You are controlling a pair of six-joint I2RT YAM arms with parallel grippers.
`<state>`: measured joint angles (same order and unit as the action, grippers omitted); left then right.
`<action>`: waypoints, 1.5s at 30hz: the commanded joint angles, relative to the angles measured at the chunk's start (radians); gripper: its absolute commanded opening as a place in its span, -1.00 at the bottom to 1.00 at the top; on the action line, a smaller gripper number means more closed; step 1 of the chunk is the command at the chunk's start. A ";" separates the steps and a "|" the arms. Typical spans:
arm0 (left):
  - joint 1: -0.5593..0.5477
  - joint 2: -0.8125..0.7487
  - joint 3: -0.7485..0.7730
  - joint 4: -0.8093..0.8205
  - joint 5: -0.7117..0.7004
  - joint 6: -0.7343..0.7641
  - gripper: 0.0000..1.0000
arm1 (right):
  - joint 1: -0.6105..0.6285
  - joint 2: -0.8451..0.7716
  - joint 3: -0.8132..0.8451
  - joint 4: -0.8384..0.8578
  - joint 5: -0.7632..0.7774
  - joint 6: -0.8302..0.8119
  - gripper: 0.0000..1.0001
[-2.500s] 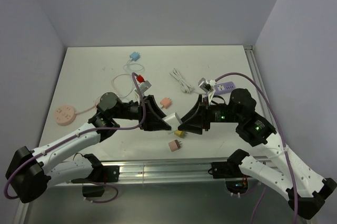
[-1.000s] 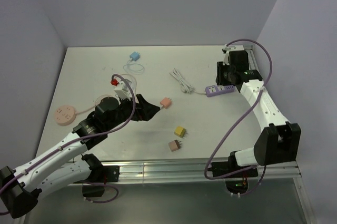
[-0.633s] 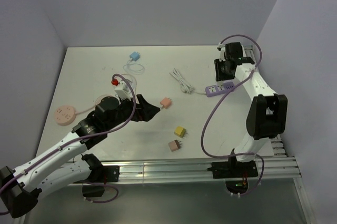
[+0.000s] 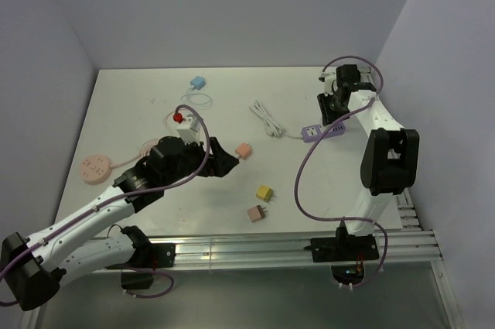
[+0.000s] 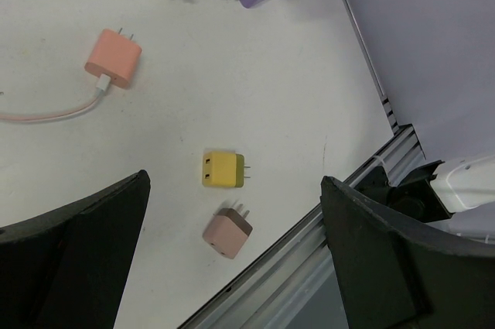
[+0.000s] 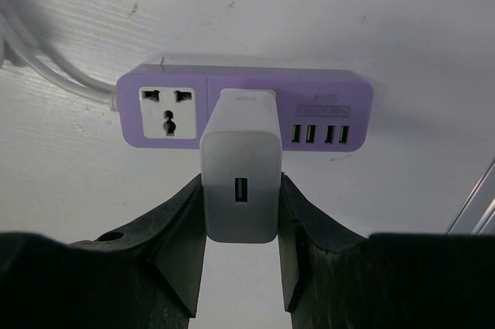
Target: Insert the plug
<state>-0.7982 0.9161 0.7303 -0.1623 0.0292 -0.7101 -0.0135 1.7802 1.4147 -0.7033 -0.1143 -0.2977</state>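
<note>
My right gripper (image 6: 240, 190) is shut on a white plug (image 6: 240, 155), held by its two sides with its USB port facing the camera. The plug's front end meets the purple power strip (image 6: 325, 97) at its middle, beside the uncovered socket (image 6: 166, 106). Whether the prongs are seated is hidden. In the top view the right gripper (image 4: 338, 111) hangs over the power strip (image 4: 325, 130) at the right. My left gripper (image 4: 224, 160) stands wide open and empty above the table's middle. Its fingers (image 5: 73, 255) frame a yellow plug (image 5: 223, 170) and a brownish-pink one (image 5: 227, 233).
A coiled white cable (image 4: 267, 118) runs from the strip. A salmon plug (image 4: 244, 149) with its cord, a blue plug (image 4: 199, 81) and a round pink disc (image 4: 97, 168) lie on the table. A metal rail (image 4: 271, 248) runs along the near edge.
After both grippers met mid-table, the right carried the white plug to the strip; over the last second it stayed there while its arm folded back. The left arm shifted slightly right.
</note>
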 commanded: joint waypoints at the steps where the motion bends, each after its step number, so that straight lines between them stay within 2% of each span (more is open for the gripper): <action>1: -0.004 0.013 0.029 0.040 0.011 0.011 0.94 | -0.022 -0.002 -0.002 0.041 -0.033 -0.032 -1.00; 5: 0.010 0.021 0.024 0.044 0.017 0.003 0.94 | -0.026 0.031 0.026 0.013 -0.011 -0.046 -1.00; 13: 0.021 0.038 0.021 0.069 0.038 -0.008 0.93 | -0.032 0.035 0.009 0.031 -0.093 -0.052 -1.00; 22: 0.022 0.040 0.020 0.064 0.037 -0.005 0.94 | -0.039 0.082 0.026 0.008 -0.071 -0.054 -1.00; 28: 0.022 0.040 0.023 0.056 0.035 -0.002 0.94 | -0.043 0.171 0.081 -0.031 -0.047 -0.049 -1.00; 34: 0.022 0.036 0.014 0.069 0.044 -0.015 0.93 | -0.029 0.154 -0.055 0.048 -0.025 -0.004 -1.00; 38: 0.024 0.041 0.015 0.064 0.054 -0.017 0.93 | -0.017 0.133 -0.057 0.091 0.025 0.025 -1.00; 39: 0.022 0.041 0.015 0.064 0.052 -0.019 0.93 | -0.017 0.125 -0.053 0.097 0.022 0.029 -0.93; 41: 0.024 0.037 0.012 0.064 0.049 -0.020 0.93 | -0.017 0.113 -0.024 0.099 0.001 0.035 -0.61; 43: 0.024 0.033 0.008 0.066 0.044 -0.026 0.93 | -0.017 0.111 0.024 0.090 -0.001 0.049 -0.40; 44: 0.024 0.029 0.003 0.070 0.047 -0.026 0.93 | -0.016 0.108 0.041 0.085 0.001 0.049 -0.09; 45: 0.024 0.027 0.001 0.073 0.051 -0.032 0.93 | -0.013 0.104 0.055 0.082 0.002 0.051 0.43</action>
<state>-0.7792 0.9596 0.7296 -0.1345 0.0643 -0.7261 -0.0357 1.8698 1.4235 -0.6151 -0.1387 -0.2615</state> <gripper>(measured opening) 0.967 0.609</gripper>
